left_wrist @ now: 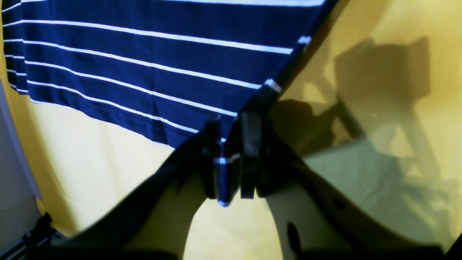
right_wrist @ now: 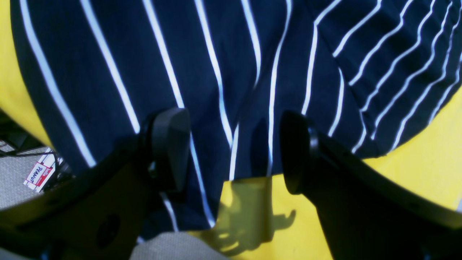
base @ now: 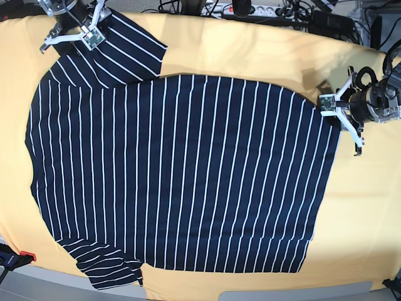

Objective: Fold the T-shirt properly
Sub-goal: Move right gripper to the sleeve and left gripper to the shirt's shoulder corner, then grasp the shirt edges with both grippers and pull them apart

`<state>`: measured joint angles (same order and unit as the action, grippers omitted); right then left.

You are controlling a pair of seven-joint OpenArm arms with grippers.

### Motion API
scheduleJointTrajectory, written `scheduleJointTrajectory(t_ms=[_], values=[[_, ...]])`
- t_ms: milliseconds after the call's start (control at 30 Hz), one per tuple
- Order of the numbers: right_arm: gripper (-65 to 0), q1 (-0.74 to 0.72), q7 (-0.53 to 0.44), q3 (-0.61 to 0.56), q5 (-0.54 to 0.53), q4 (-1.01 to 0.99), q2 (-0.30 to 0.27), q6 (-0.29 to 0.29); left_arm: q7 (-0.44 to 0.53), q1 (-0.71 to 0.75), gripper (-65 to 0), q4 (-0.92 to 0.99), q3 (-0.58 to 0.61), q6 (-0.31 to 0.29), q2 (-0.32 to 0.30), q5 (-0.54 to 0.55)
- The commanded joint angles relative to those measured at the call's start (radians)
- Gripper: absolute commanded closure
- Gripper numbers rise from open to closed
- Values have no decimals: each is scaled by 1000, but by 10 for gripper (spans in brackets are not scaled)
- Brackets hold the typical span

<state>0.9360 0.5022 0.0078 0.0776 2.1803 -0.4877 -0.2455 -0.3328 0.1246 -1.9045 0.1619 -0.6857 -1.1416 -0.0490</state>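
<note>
The navy T-shirt (base: pixel 188 175) with thin white stripes lies spread flat on the yellow cloth (base: pixel 250 56), neck end to the left and hem to the right. My left gripper (base: pixel 332 108) sits at the hem's far right corner. In the left wrist view this gripper (left_wrist: pixel 231 144) is shut on a fold of the striped T-shirt (left_wrist: pixel 144 54), which is lifted off the cloth there. My right gripper (base: pixel 72 34) is over the far left sleeve. In the right wrist view the right gripper (right_wrist: pixel 232 144) stands open, with its fingers apart above the T-shirt (right_wrist: pixel 216 54) and nothing pinched.
Cables and a power strip (base: pixel 250 7) run along the table's back edge. A red-and-white labelled item (right_wrist: pixel 38 173) lies on the grey floor beyond the table's side. The front sleeve (base: pixel 106 269) reaches close to the front edge.
</note>
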Motion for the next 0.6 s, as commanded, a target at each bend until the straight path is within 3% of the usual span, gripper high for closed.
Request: scheduleJointTrajectory(t_ms=[0,233,300,433,467,567], values=[[-407,11,-9,2,-3,-6,-8,-8,10,-11,-98,-10,-14,9,-25,3],[-397,-39,-8,3,-5,-98,-8,-3,10,-11,-98,-11,-14,9,-24,6],[-326,-50,-6,3,-3,-116,-8,-29,9,-11,-98,-10,-14,9,-25,6],[-44,-50,42,3,-3,-97,-8,-48,-6,-11,-98,-11,-14,9,-25,6],[0,-50,64,3,-3,-82,-8,-45,-9,-11,-98,-11,-14,9,-25,6],[0,-48,114,3,11,-20,-9,-23,-9,-11,-98,-11,-14,8,-25,6]])
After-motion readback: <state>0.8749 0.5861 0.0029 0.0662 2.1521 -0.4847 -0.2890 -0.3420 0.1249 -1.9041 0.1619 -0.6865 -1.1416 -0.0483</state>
